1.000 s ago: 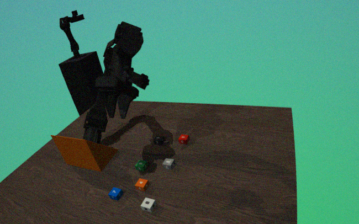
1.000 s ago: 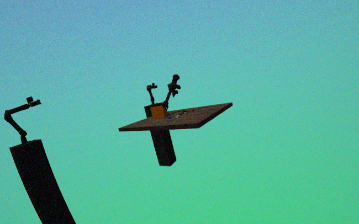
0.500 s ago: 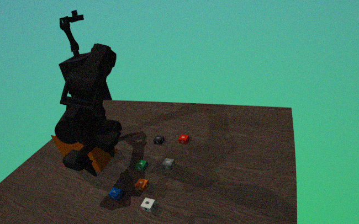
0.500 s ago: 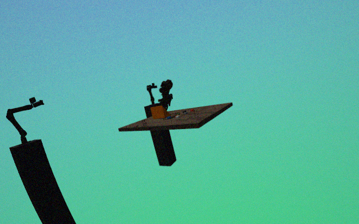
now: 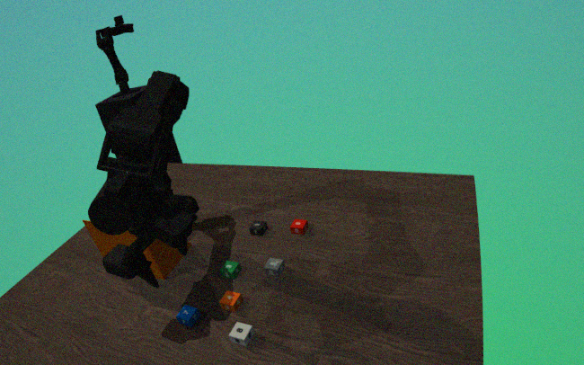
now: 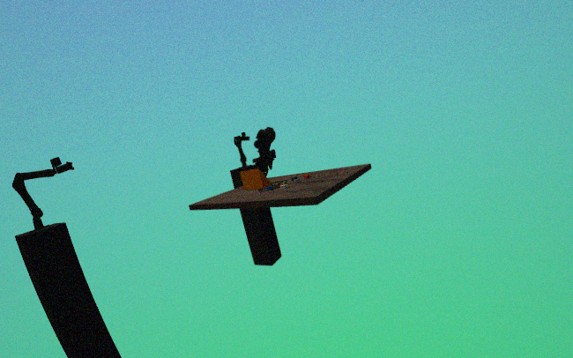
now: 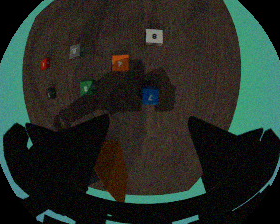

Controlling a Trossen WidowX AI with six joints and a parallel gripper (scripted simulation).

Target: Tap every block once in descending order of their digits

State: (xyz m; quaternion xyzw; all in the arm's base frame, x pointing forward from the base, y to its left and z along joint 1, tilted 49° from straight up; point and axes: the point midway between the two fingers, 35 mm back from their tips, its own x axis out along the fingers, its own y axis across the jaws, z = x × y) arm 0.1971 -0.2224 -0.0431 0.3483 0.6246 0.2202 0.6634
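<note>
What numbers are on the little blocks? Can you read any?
One can be read: the white block shows an 8.
Red block, black block, green block, grey block, orange block, blue block: each shows a small mark, too blurred to read.

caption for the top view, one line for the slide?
Arm folded low by the orange base, open hand empty, seven coloured digit blocks scattered on the wooden table.

Seven small blocks lie apart on the table: black [image 5: 258,227]; red [image 5: 298,226]; green [image 5: 230,269]; grey [image 5: 274,266]; orange [image 5: 230,299]; blue [image 5: 188,315]; white [image 5: 241,333].
</note>
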